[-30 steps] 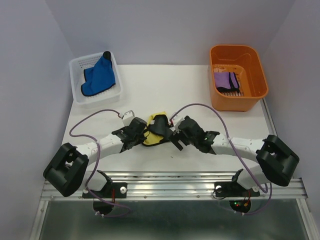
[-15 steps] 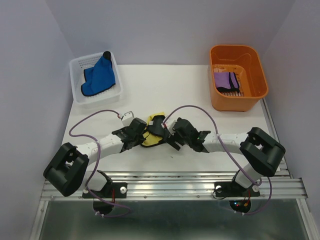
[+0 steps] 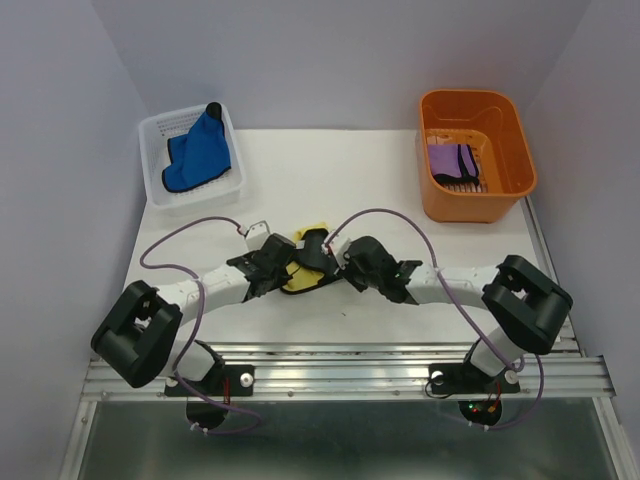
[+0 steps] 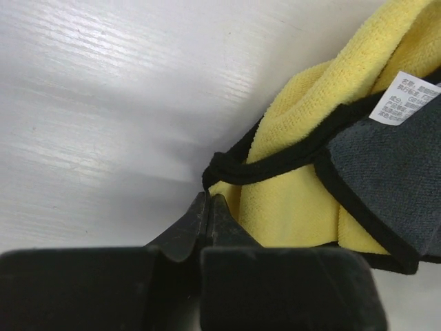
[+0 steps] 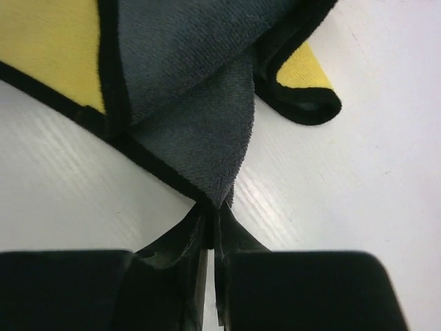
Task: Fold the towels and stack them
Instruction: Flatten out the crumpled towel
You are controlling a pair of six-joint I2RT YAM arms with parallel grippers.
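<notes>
Aluminium rail (image 3: 340,375) runs along the near edge of the white table (image 3: 330,190), and both arms are bolted to it, each bent low and reaching in toward the middle.

Just beyond, at the centre of the near half of the table, lies the yellow towel (image 3: 298,279), bunched up between the two claws. Its dark grey side is turned up over part of the yellow, and black edging runs round it.

The left gripper (image 3: 287,271) comes in from the left. In its wrist view the left gripper (image 4: 208,207) has its jaws pressed together right at a corner of the yellow towel (image 4: 296,207), pinching the black edging where it bunches into a knot. A white label (image 4: 406,96) shows on the cloth further along.

The right gripper (image 3: 338,268) comes in from the other side. From its wrist the right gripper (image 5: 213,210) is closed tight on a point of the grey side of the yellow towel (image 5: 186,110), which fans out from the fingertips and lies on the table.

Far left, the white mesh basket (image 3: 155,135) holds the blue towel (image 3: 200,155), crumpled, with one dark corner poking up over the back rim. Far right, the orange bin (image 3: 505,120) holds the purple towel (image 3: 450,162), folded and lying on the bottom against the left wall.
</notes>
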